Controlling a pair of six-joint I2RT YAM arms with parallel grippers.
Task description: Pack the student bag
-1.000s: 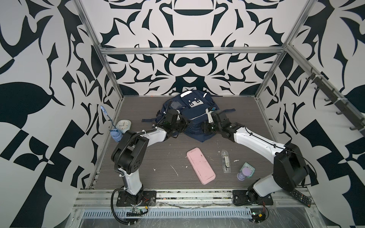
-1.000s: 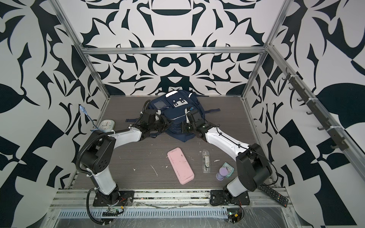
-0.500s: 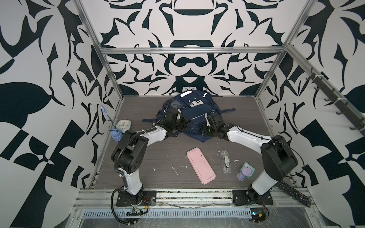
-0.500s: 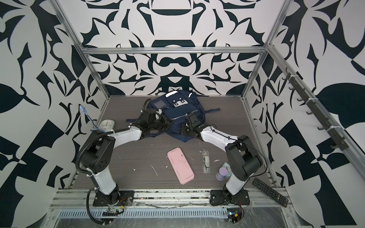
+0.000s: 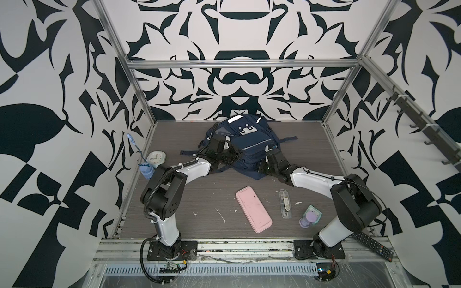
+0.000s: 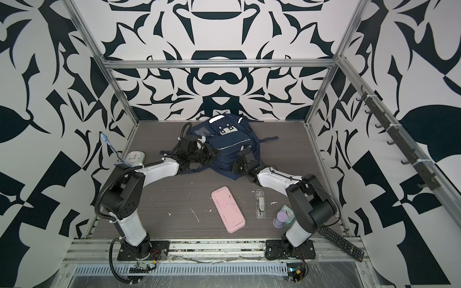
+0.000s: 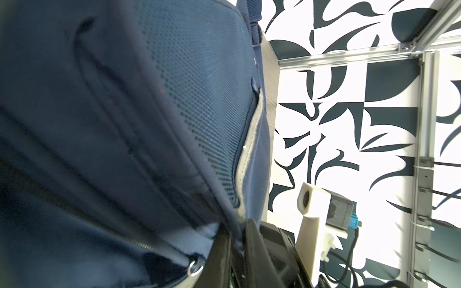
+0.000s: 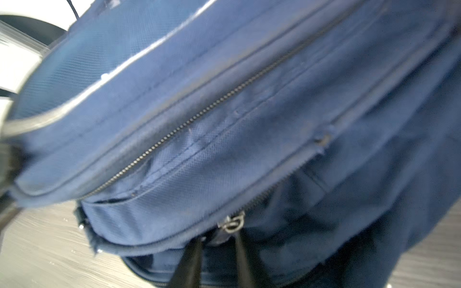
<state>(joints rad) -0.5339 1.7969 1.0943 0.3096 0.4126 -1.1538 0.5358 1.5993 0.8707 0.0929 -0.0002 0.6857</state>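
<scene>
The bag lies at the far middle of the table, its top close to the back wall and its near edge facing the open centre. One strap trails right across bare floor, and both far corners beside the bag are open. The left gripper is at the bag's left flank and the right gripper at its near right corner, so both arms lie low across the table's sides. Between them bare floor runs forward to the case, which lies near the front with a clear packet and a bottle to its right (the bottle is close by the right arm). A clock sits against the left edge. A remote lies at the right end of the front rail, off the table.

In the left wrist view the left gripper is pressed together on a fold of the bag's edge, and its fingers are cut off by the frame. The right wrist view is blurred. There the right gripper's jaws stand apart with a zip pull at their tips, and I cannot tell whether they touch it. In both top views the fingertips of both grippers are lost against the dark fabric.
</scene>
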